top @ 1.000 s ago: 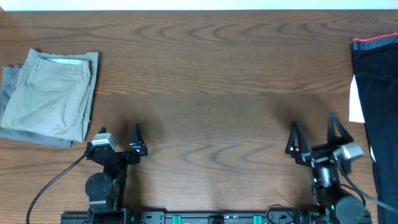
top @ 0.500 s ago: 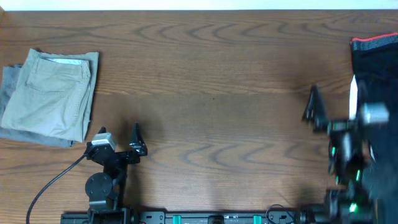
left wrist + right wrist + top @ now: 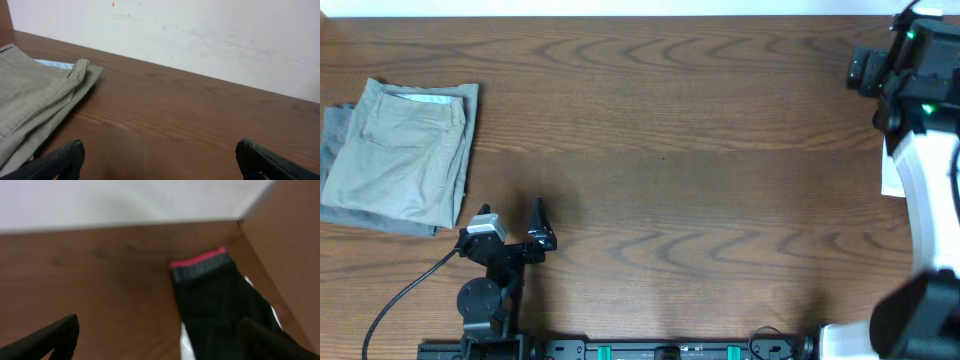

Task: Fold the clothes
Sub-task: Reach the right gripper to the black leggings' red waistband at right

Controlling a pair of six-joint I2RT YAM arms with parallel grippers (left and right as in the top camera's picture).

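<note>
The black pants (image 3: pixel 215 302), with a grey waistband edged in red-orange (image 3: pixel 199 264), lie flat at the table's far right corner. My right gripper (image 3: pixel 160 342) is open and empty above them, its right finger over the black fabric and its left finger over bare wood. In the overhead view the right gripper (image 3: pixel 882 62) and its white arm (image 3: pixel 932 180) cover the pants. My left gripper (image 3: pixel 538 225) is open and empty at the front left, also seen in the left wrist view (image 3: pixel 160 162).
Folded tan khaki trousers (image 3: pixel 400 155) lie at the left edge and show in the left wrist view (image 3: pixel 35 100). A white piece (image 3: pixel 186 340) shows beside the pants, also in the overhead view (image 3: pixel 891 175). A wooden side wall (image 3: pixel 285 255) borders the right.
My right arm has swung from the table's front edge out to the far right corner, over the black pants. The left arm and the khaki trousers have not moved.
</note>
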